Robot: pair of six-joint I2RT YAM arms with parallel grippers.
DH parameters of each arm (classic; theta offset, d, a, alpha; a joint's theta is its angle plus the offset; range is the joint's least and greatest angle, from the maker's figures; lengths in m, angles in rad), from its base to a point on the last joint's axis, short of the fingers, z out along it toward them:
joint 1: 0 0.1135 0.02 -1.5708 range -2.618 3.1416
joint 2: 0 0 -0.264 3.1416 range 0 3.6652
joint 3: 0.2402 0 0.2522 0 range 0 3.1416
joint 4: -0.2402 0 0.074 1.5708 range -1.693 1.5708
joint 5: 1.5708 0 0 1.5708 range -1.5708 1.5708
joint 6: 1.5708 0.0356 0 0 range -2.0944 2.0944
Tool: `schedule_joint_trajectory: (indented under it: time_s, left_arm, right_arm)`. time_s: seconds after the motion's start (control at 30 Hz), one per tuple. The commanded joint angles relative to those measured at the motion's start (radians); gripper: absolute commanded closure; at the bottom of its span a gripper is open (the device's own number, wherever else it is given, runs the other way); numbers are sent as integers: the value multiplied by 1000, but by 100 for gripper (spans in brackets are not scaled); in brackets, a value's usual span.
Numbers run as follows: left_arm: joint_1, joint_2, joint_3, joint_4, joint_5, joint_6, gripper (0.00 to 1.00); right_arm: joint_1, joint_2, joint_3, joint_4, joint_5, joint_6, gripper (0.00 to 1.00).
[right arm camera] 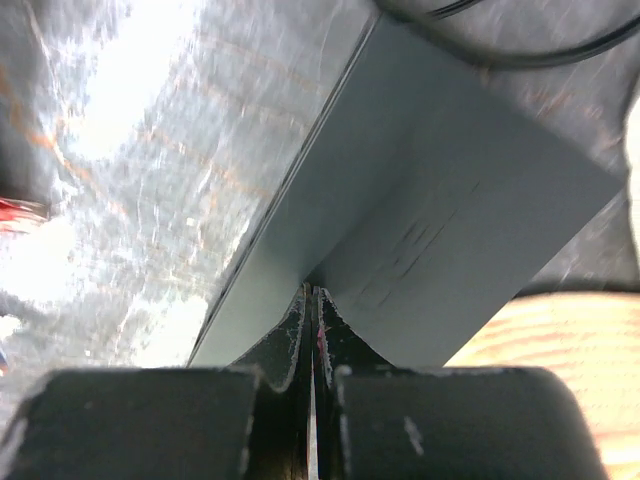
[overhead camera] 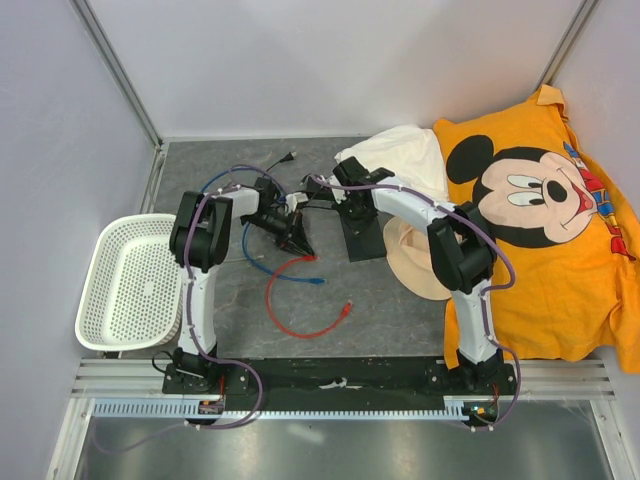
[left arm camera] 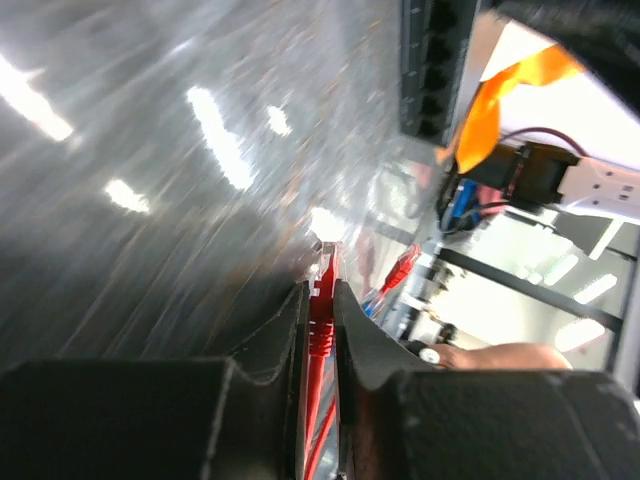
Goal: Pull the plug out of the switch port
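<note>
while the top view gives only the layout, it explains the grips. the left hand [overhead camera: 298,240] lies low on the table [overhead camera: 240,300], just left of the flat black box [overhead camera: 365,240], and the right hand [overhead camera: 350,200] sits on the box's far end. my reading is that one arm pins the box so the other can draw the cable off. the red cable [overhead camera: 300,305] loops loose over the grey table toward the near side, with a blue cable [overhead camera: 290,278] beside it. a tan hat [overhead camera: 415,270] touches the box's right side, and an orange printed shirt [overhead camera: 540,250] lies beyond.

left wrist view: the left hand [left arm camera: 322,300] is closed on the red plug [left arm camera: 322,290]. its ribbed boot is nipped between two black pads, and the clip end points out past the tips. the switch port [left arm camera: 430,75] is upper right, one of a row of square dark sockets in a matte face, well apart from the held plug. judging by that gap, the pull looks done. the table is blurred and streaked with glare. a second red plug [left arm camera: 400,265] lies further off.

right wrist view: the right hand [right arm camera: 312,300] is closed, with nothing clearly held, and its tips press on the box top. that top is smooth and flat with sharp edges and faint scuffs. a thin black cord [right arm camera: 500,50] curves beyond it. the hat's woven brim shows lower right.
</note>
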Motion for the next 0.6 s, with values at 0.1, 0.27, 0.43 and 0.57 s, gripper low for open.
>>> schedule_joint_trajectory:
  time_s: [0.1,0.27,0.43,0.57]
  left_arm:
    - [50,-65,191,-114,-255,197,98]
    - [111,-54,411,-221,-353,272,98]
    - [168,-39,602,-299,-435,303,98]
    - [182,-36,688,-299,-557,331,98]
  right_arm:
    - [-11,98,61,53,45,-48,100]
    - [-11,84,81,55,52,-52,100]
    - [20,61,58,64,84,-63,100]
    - [37,44,54,66,94,-63,100]
